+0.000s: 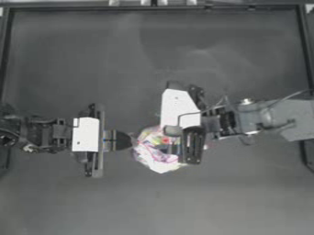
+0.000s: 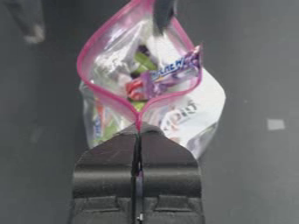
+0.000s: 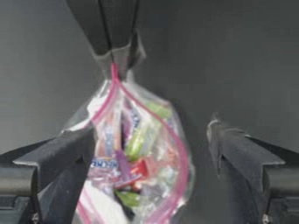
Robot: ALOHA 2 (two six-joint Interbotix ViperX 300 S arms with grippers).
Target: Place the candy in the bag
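The clear bag (image 1: 156, 150) with a pink seal strip hangs just above the middle of the table, its mouth pulled open (image 2: 140, 65). My left gripper (image 1: 127, 141) is shut on the left end of the seal (image 2: 139, 127) and is also visible in the right wrist view (image 3: 114, 59). My right gripper (image 1: 182, 138) stands open over the bag, with the mouth of the bag (image 3: 146, 144) between its spread jaws. A small candy (image 2: 172, 70) with a whitish-purple printed wrapper and a magenta end lies inside the mouth on top of the coloured sweets.
The dark table (image 1: 153, 59) stretches on all sides of the bag, bounded by a raised frame (image 1: 153, 6) at the back. A small pale mark (image 2: 276, 124) sits on the table beside the bag.
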